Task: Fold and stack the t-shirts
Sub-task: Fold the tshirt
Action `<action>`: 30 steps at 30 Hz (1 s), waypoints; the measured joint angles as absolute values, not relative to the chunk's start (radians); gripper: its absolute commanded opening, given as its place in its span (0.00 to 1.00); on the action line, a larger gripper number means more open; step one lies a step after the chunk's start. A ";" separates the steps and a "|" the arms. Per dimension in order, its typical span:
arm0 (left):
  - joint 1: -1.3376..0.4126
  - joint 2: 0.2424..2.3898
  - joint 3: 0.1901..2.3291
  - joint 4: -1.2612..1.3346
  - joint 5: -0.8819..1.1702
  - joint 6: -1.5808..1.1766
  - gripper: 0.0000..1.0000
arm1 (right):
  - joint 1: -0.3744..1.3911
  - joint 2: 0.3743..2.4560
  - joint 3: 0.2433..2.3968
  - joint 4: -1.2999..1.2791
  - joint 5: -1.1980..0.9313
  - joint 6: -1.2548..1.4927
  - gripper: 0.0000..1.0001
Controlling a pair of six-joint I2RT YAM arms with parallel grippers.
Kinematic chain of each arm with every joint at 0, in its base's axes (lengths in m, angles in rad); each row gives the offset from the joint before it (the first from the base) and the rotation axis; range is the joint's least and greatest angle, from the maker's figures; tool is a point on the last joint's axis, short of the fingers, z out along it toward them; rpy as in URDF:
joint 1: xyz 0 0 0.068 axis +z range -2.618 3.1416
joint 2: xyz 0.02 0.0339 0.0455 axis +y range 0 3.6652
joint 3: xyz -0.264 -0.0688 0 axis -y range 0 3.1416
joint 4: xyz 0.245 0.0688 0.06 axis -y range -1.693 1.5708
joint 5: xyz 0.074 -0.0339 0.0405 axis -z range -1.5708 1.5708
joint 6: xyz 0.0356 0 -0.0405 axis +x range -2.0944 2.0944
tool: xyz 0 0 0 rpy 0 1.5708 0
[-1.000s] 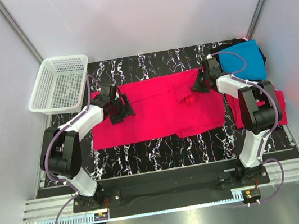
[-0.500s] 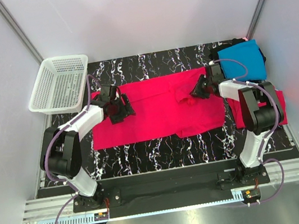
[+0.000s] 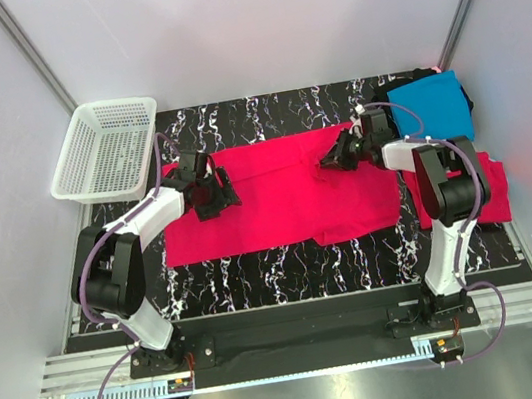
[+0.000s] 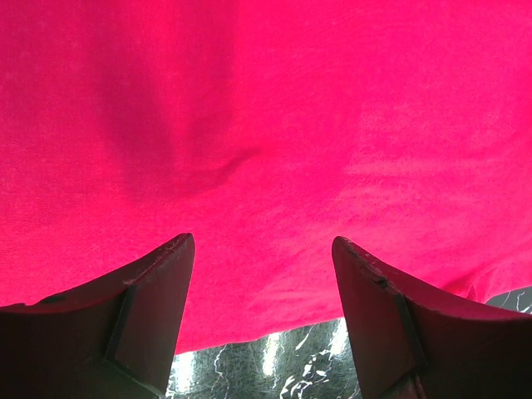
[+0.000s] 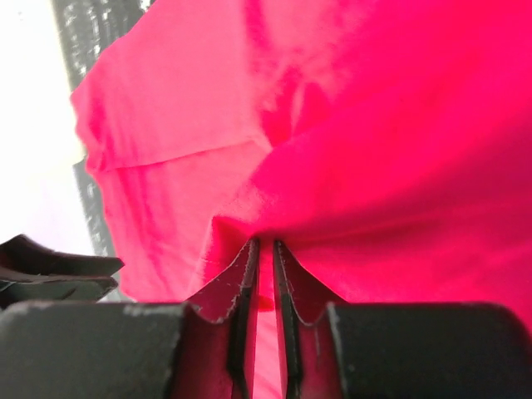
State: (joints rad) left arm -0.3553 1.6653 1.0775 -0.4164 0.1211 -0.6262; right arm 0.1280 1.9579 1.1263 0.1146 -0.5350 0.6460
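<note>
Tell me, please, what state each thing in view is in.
Spread red t-shirt, flat on the table, right part bunched up.
Right gripper, shut on that bunch.
Left gripper, open over the shirt's left part.
Blue t-shirt, folded, lying on the black t-shirt.
Second red t-shirt, partly hidden by the right arm.
Basket, upright, empty.

Leftward shift of right gripper [image 3: 329, 161] since a second earlier, pinched fold of red t-shirt [image 3: 266, 199] drawn along with it.

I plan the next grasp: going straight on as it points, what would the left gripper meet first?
Most likely the flat pinkish-red cloth t-shirt ahead of the open left gripper; depth is unclear.
</note>
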 measured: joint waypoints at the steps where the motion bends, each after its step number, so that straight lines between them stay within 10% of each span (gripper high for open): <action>1: -0.355 1.665 1.077 -0.416 0.121 -0.626 0.72 | 0.128 1.976 1.141 0.120 -0.559 0.649 0.17; 30: -0.355 1.654 1.077 -0.417 0.121 -0.626 0.72 | 0.128 1.636 0.955 -0.072 -0.378 0.613 0.30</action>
